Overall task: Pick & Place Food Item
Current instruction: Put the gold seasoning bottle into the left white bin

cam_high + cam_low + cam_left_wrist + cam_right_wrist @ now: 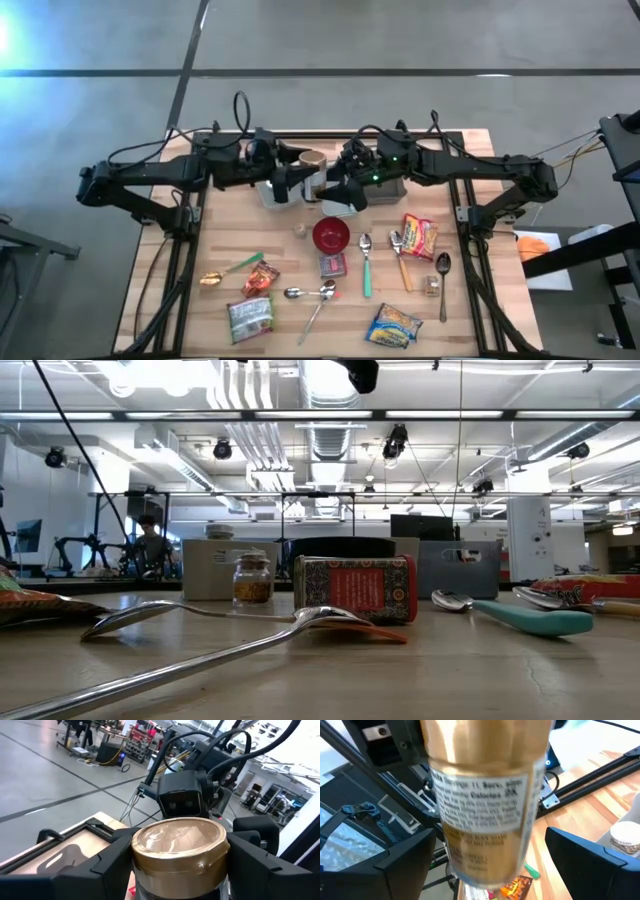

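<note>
Gold-lidded, the jar sits clamped between the left gripper's dark fingers, raised above the tabletop near its far edge. Its lid faces the left wrist camera, and the two fingers press against its sides just under the lid. From the right wrist view the same jar hangs in front of the lens with its printed nutrition label turned this way. The right gripper is just beside it, its fingers spread wide, one on each side of the jar's lower part and clear of the glass. Beyond the right fingers, are a small white-topped tub in a pale plastic bin and, down on the tabletop, a corner of an orange snack packet. In the high view both arms meet over the back middle of the tabletop, with a red bowl, spoons and food packets spread nearer the front.
</note>
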You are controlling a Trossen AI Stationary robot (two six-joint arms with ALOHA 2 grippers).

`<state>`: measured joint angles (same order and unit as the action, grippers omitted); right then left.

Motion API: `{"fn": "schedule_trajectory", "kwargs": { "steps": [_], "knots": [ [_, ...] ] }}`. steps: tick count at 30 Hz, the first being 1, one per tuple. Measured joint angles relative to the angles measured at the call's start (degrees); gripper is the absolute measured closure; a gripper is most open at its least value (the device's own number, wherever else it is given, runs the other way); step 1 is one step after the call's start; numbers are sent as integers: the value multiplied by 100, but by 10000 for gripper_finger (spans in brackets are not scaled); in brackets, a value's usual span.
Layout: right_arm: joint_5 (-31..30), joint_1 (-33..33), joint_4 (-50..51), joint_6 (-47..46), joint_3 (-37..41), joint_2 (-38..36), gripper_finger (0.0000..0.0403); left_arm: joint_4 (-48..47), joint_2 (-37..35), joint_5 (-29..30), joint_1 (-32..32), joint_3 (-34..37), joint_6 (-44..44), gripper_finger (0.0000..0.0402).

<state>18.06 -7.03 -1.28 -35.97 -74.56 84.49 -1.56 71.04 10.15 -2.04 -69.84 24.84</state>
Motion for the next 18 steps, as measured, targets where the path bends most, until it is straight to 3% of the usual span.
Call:
{"fn": "schedule_trajectory", "kwargs": {
  "steps": [18],
  "knots": [
    [4, 13, -365, 66, 0, -2, 28, 1002, 427, -251, -91, 0, -103, 145]
  ]
}}
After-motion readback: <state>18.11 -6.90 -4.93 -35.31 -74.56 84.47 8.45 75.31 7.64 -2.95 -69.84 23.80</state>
